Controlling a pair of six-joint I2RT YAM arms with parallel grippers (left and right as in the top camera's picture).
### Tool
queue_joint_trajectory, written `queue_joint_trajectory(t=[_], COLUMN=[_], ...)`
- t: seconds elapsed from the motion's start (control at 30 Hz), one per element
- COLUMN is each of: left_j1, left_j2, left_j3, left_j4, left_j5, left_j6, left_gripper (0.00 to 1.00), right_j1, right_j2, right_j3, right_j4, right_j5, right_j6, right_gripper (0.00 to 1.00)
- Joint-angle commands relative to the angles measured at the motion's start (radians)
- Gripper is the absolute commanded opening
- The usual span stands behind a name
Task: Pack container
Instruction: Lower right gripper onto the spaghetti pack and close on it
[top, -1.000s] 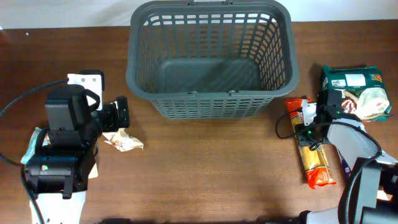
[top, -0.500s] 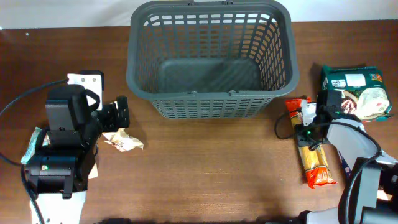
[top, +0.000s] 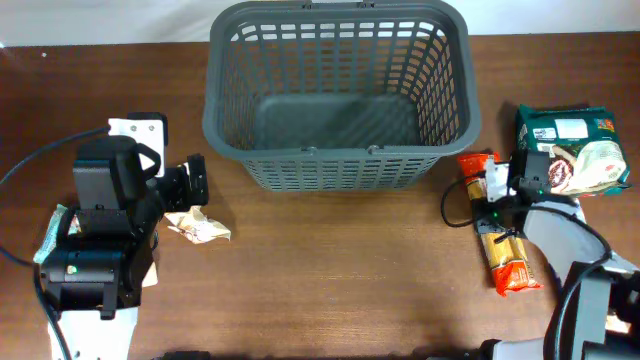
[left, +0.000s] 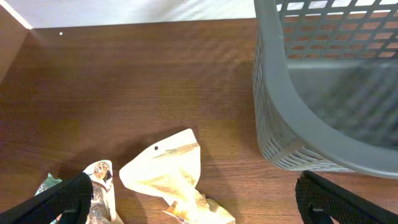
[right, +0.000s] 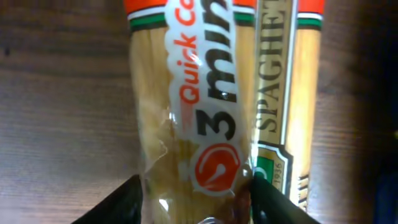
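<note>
The container (top: 340, 168), a large dark grey slotted basket, stands at the back middle of the table with nothing showing in it; its near corner (left: 280, 124) fills the right of the left wrist view. My right gripper (top: 492, 208) is to the right of the basket. In the right wrist view my right gripper (right: 196, 202) is shut on a clear spaghetti packet (right: 193, 124) with an orange label, one finger pressing each side. The packet (top: 508, 262) lies lengthwise on the wood. My left gripper (top: 195, 180) stands open, and below my left gripper (left: 193, 208) lies a crumpled cream packet (left: 171, 174).
A green snack bag (top: 572, 150) sits at the far right. Beside the left arm are the crumpled cream packet (top: 198, 227), a white item (top: 140, 128) and a patterned packet (left: 99, 186).
The right gripper and the spaghetti packet have shifted slightly, the packet's top end nudging toward the basket. The left arm has not moved.
</note>
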Motion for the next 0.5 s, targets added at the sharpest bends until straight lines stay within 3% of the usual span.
queue_joint_trajectory(t=[0.0,0.1,0.17,0.47], left_j1=[-0.003,-0.003,-0.003,-0.003], left_j2=[0.000,0.000,0.000,0.000], left_j3=[0.008,0.008,0.008,0.008], left_j4=[0.007,0.009,0.009,0.013], left_j5=[-0.007,-0.007,-0.007,-0.007], left_j6=[0.020,0.019,0.020,0.020], left_gripper=[0.99,0.99,0.99,0.99], right_j1=[0.004,0.004,0.004,0.005], right_j2=[0.095,0.095,0.095,0.087], right_j3=[-0.128,-0.164,-0.180,-0.179], right_j4=[0.017,0.050,0.062,0.064], right_j5=[-0.121,-0.129,-0.128,-0.193], right_j6=[0.039,0.039,0.039,0.040], right_gripper=[0.43,0.29,0.04,0.04])
